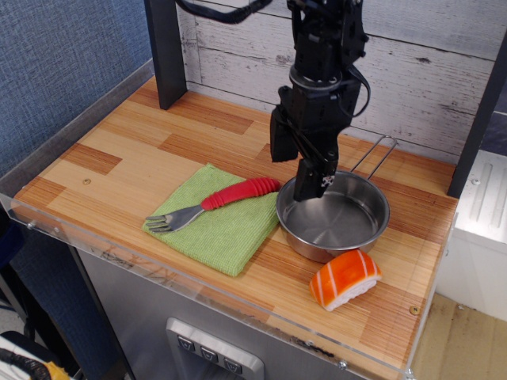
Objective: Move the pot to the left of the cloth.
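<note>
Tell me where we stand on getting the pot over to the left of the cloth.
Nothing is placed yet: the pot sits on the table right of the cloth, beside the sushi piece. In hand: the gripper is open at the pot's far left rim, one finger dipping inside it. Left: grasp, lift and carry the pot past the cloth, which has a red-handled fork lying on it.

A: Where is the pot (333, 217)?
B: Upright and empty, just right of the cloth (212, 217). It is shiny steel, and its wire loop handle points back and to the right.
A: And the cloth?
B: Light green, square, lying flat on the wood.
</note>
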Action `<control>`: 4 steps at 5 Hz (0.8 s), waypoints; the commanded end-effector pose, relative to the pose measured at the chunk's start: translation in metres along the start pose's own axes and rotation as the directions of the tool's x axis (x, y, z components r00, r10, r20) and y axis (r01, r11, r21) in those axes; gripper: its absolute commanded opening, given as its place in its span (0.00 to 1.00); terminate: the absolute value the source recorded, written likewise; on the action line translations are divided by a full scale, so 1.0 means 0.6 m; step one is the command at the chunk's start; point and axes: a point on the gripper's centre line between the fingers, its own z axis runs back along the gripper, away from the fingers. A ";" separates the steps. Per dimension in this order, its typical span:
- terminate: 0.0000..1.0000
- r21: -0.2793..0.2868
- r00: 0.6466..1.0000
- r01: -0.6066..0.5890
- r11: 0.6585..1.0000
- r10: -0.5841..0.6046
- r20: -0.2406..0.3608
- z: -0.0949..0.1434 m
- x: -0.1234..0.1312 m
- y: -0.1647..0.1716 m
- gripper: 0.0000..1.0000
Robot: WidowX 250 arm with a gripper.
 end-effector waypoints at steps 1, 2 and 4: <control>0.00 0.023 0.999 0.019 1.000 -0.020 0.026 -0.001 0.045 -0.009 1.00; 0.00 0.017 0.998 0.062 0.998 -0.062 0.023 -0.008 0.063 -0.012 1.00; 0.00 0.041 0.996 0.086 0.995 -0.087 0.027 -0.004 0.063 -0.010 0.00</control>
